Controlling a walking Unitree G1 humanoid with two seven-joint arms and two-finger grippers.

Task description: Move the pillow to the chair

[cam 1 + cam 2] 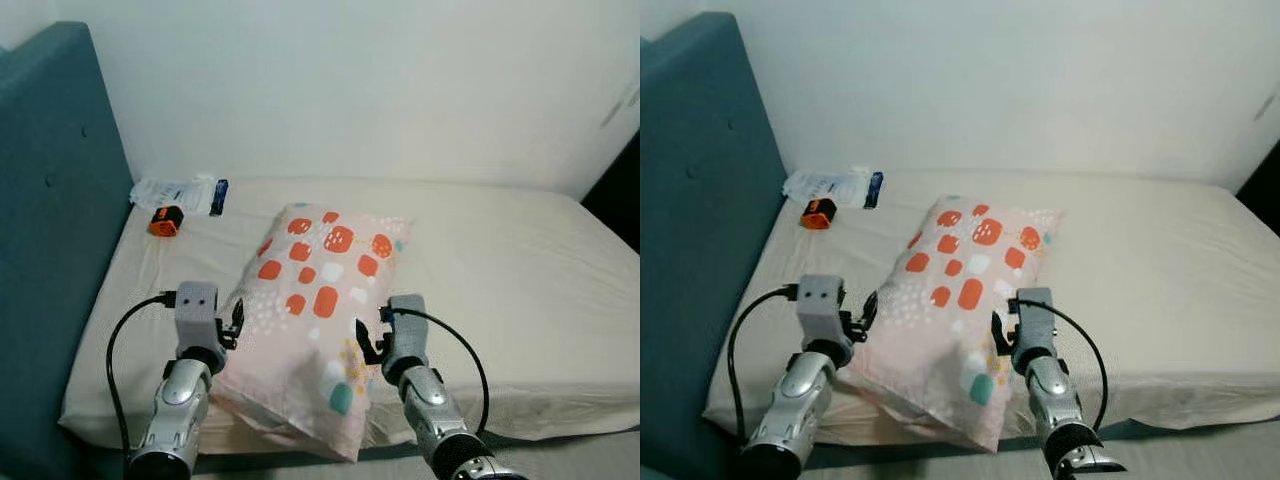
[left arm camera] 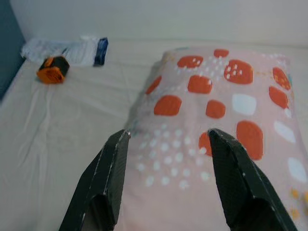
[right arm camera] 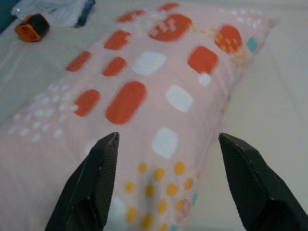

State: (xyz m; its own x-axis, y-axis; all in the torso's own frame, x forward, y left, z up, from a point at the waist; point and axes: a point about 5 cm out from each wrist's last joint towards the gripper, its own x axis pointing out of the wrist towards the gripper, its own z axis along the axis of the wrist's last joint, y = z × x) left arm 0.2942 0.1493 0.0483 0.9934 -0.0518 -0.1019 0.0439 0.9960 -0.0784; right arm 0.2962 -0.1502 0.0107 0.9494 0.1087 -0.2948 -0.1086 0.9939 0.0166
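- On the bed [image 1: 520, 290], the pillow [image 1: 315, 300] lies lengthwise on the cream sheet, pale pink with orange patches, its near end hanging just past the bed's front edge.
- At the pillow's near end, the left tool [image 1: 232, 322] hovers above its left side, fingers [image 2: 108, 168] spread wide, holding nothing.
- At the pillow's right side, the right tool [image 1: 368, 338] is likewise spread wide, its fingers [image 3: 98, 168] empty above the cover.
- Beyond the pillow, toward the blue headboard [image 1: 50, 200], a small orange gadget [image 1: 165, 221] rests on the sheet.
- Just behind that gadget, a clear plastic packet [image 1: 185, 192] lies near the wall.
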